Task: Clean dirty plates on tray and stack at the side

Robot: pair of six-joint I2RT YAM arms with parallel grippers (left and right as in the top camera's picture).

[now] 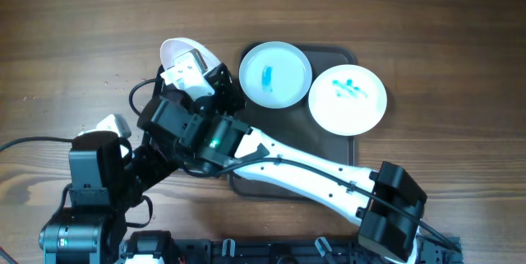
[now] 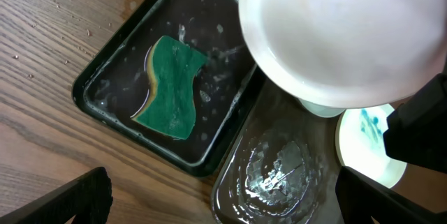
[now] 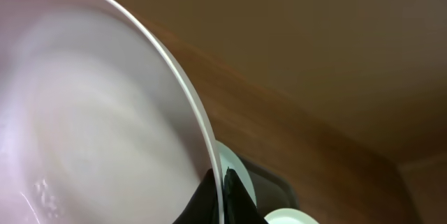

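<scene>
The plate (image 1: 182, 53), showing no blue, hangs tilted just left of the tray (image 1: 339, 53), its rim clenched in my right hand (image 3: 222, 195); my left hand (image 2: 230, 199) is released, empty. I judge it is wiped, so next I must lay it flat on the worktop (image 1: 82, 34) beside the tray.

Soft, even light fills the overhead view, with only faint shadows on the wooden table (image 1: 74, 42). In the left wrist view the lifted plate (image 2: 342, 35) is nearly blown out and wet glints sparkle on the brown tray (image 2: 274, 155); the right wrist view is dim and blurred.
</scene>
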